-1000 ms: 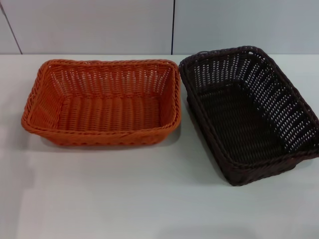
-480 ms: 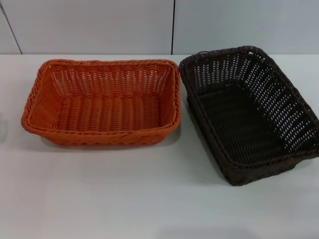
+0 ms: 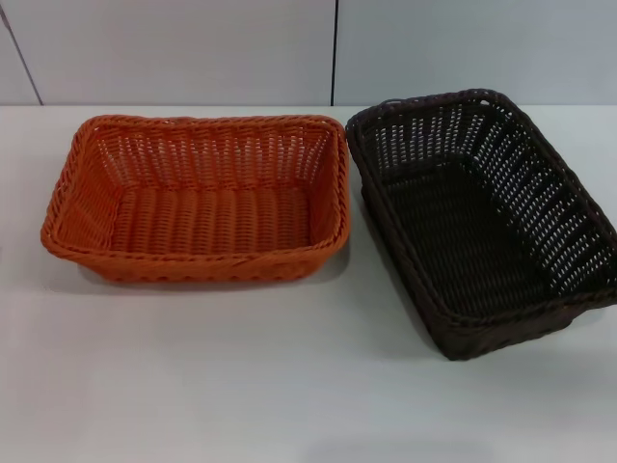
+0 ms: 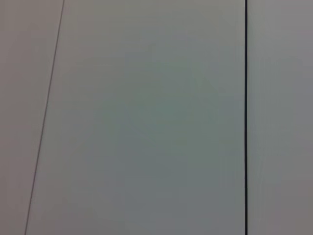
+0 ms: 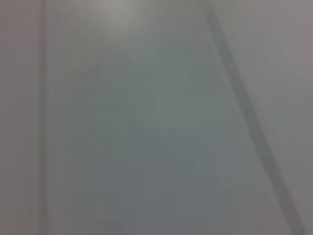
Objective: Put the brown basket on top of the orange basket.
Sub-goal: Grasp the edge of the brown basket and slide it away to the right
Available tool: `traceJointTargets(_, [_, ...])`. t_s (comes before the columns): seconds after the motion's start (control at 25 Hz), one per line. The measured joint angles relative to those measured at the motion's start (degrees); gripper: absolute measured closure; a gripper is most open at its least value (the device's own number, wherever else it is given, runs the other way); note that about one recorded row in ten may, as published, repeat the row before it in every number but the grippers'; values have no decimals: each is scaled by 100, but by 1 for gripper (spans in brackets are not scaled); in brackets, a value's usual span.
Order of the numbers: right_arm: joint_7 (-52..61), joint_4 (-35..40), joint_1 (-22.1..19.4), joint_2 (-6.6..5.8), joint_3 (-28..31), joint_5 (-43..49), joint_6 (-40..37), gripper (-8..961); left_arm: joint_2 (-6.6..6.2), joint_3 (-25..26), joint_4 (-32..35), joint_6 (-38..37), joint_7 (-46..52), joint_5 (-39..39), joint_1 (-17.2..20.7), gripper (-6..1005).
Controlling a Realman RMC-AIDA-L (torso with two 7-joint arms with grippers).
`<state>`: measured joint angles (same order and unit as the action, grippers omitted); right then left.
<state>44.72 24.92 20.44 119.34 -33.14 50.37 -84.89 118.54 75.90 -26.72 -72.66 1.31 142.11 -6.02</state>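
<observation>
Task isn't started yet, judging by the layout. The orange basket [image 3: 196, 198] and the brown basket [image 3: 482, 217] are both sitting empty on the white counter [image 3: 289, 386], side by side, rims nearly touching at the far corners, brown one angled. Neither claw is showing in the head view; wrist cams are facing only blank pale panels w/ seams, so can't place baskets relative to either claw, nor tell spread vs pinched. All left: reach, grab brown basket, lift, set onto orange.

The orange basket [image 3: 198, 198] is sitting left on the bench [image 3: 241, 376]; the brown basket [image 3: 482, 217] is sitting just beside it, right.
</observation>
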Motion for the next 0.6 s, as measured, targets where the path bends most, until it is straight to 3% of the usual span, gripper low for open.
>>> traceJointTargets(0.04, [1031, 828, 3, -20, -340, 515, 724, 192, 4, -24, 15, 0, 5, 1, 3, 203])
traceJointTargets(0.08, [1031, 828, 3, -20, -340, 515, 724, 193, 4, -24, 15, 0, 5, 1, 3, 203])
traceJointTargets(0.12, [2202, 1744, 13, -44, -703, 1292, 1477, 193, 6, -39, 23, 3, 9, 1, 8, 203])
traceJointTargets(0.16, [2202, 1744, 13, -44, -703, 1292, 1477, 193, 6, -39, 23, 3, 9, 1, 8, 203])
traceJointTargets(0.2, [2816, 2248, 23, -46, -881, 1766, 1793, 193, 6, -39, 23, 3, 9, 1, 8, 203])
traceJointTargets(0.24, [4157, 3206, 54, -47, -1168, 2945, 2163, 193, 6, -58, 91, 30, 31, 1, -8, 203])
traceJointTargets(0.28, [4157, 3206, 54, -47, -1168, 2945, 2163, 193, 6, -58, 91, 30, 31, 1, -8, 203])
traceJointTargets(0.32, [5496, 4012, 150, -64, -1356, 4036, 2149, 193, 6, -58, 91, 30, 31, 1, -8, 203])
traceJointTargets(0.36, [5496, 4012, 150, -64, -1356, 4036, 2149, 193, 6, -59, 119, 43, 67, 1, -18, 203])
traceJointTargets(0.4, [6288, 4383, 247, -91, -1402, 4702, 2004, 193, 5, -41, 170, 57, 134, 0, -32, 203])
traceJointTargets(0.44, [7536, 4973, 495, -166, -1406, 5923, 1573, 193, 5, -36, 186, 63, 147, -2, -39, 203])
traceJointTargets(0.48, [7536, 4973, 495, -166, -1406, 5923, 1573, 193, 4, -27, 212, 77, 163, 0, -60, 203])
traceJointTargets(0.52, [8637, 5406, 816, -266, -1373, 7014, 952, 193, 3, -27, 224, 98, 164, -1, -72, 203])
traceJointTargets(0.6, [9018, 5545, 996, -331, -1352, 7431, 615, 193, 3, -24, 259, 161, 165, -2, -95, 203])
